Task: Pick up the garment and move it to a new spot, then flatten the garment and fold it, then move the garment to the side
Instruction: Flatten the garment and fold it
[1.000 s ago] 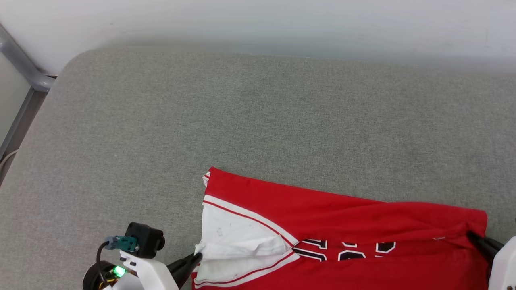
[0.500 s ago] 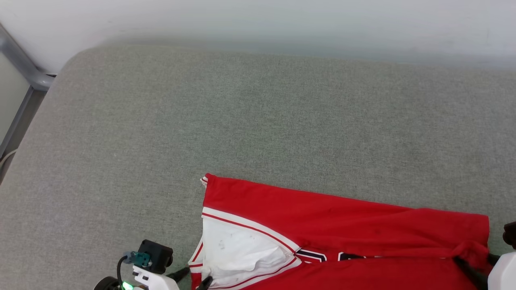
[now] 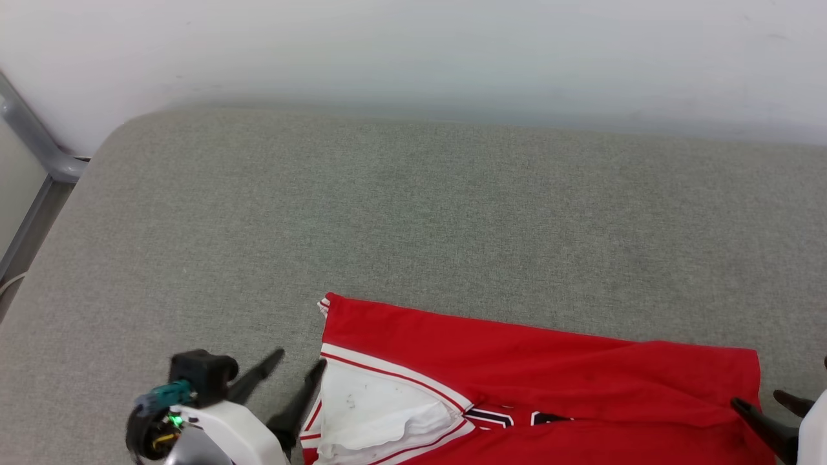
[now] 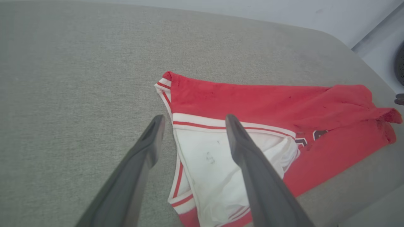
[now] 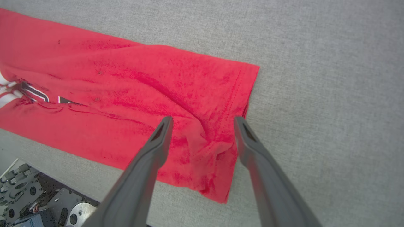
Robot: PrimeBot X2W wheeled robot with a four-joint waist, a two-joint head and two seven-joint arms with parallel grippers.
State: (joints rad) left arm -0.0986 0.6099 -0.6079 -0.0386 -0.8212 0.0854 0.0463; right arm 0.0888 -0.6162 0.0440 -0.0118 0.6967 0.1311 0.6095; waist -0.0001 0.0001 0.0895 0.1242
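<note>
The red garment [image 3: 549, 368] lies folded into a long band near the front edge of the grey cushioned surface [image 3: 400, 213]. Its white sleeve [image 3: 375, 413] with striped trim faces up at the left end, and part of the dark print [image 3: 510, 418] peeks from the fold. My left gripper [image 3: 298, 361] is open, its fingers astride the sleeve's left edge [image 4: 176, 148] and holding nothing. My right gripper [image 3: 762, 405] is open over the garment's right end [image 5: 217, 126], where the cloth is bunched.
A pale wall [image 3: 413, 58] runs behind the surface. A grey metal frame [image 3: 32, 142] stands at the far left. The robot's base [image 5: 28, 198] shows below the front edge in the right wrist view. Bare cushion stretches behind and to the left of the garment.
Both grippers have opened and let go of the garment, which now lies flat on the surface. The head camera has tilted, shifting the whole picture downward.
</note>
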